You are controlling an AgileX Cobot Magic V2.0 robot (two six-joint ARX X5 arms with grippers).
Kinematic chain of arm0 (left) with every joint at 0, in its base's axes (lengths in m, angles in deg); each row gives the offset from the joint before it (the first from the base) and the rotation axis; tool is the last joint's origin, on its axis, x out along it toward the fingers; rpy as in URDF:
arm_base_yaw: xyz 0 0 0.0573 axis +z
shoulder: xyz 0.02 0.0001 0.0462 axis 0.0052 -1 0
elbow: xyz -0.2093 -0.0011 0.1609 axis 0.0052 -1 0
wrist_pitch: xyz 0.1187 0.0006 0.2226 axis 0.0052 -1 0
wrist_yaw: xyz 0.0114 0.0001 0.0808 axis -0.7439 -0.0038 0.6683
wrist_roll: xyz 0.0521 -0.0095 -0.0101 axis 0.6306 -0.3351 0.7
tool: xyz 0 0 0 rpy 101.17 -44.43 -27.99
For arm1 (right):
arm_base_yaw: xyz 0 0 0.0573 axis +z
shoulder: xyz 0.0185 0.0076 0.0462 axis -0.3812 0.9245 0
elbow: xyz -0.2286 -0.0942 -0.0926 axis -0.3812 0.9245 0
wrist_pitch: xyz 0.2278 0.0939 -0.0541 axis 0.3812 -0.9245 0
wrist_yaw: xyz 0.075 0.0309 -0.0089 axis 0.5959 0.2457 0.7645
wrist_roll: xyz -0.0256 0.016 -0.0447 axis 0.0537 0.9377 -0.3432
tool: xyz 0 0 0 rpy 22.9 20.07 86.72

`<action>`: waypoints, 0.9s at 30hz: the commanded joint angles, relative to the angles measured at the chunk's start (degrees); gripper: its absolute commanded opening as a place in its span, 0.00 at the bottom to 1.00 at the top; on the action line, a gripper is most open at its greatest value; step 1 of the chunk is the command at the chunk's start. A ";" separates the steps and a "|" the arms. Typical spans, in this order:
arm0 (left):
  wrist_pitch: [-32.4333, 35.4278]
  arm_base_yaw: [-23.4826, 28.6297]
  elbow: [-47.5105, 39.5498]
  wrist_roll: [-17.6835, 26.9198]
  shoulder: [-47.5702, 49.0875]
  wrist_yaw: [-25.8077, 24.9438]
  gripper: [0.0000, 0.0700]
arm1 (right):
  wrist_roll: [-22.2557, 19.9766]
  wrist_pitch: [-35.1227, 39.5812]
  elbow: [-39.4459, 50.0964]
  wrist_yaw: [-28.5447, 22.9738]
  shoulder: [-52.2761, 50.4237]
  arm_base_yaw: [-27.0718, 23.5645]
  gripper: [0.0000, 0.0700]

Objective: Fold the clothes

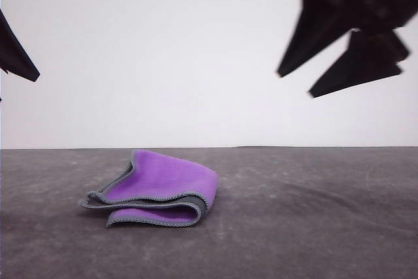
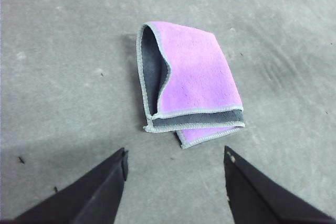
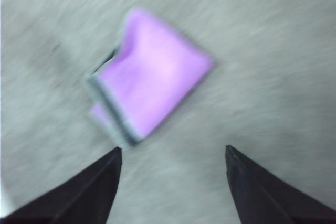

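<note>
Since the cloth is already lying doubled over on the grey worktop, purple side out, both sets of fingers are hanging spread wide above it, gripping nothing; the left gripper is giving a sharp look at the stacked stitched edges; the right gripper is showing it blurred
</note>
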 commanded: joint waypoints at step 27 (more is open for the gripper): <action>1.90 -0.17 0.55 -0.10 -0.09 -1.01 0.00 | 7.60 2.56 12.02 -18.49 -14.86 -0.63 0.03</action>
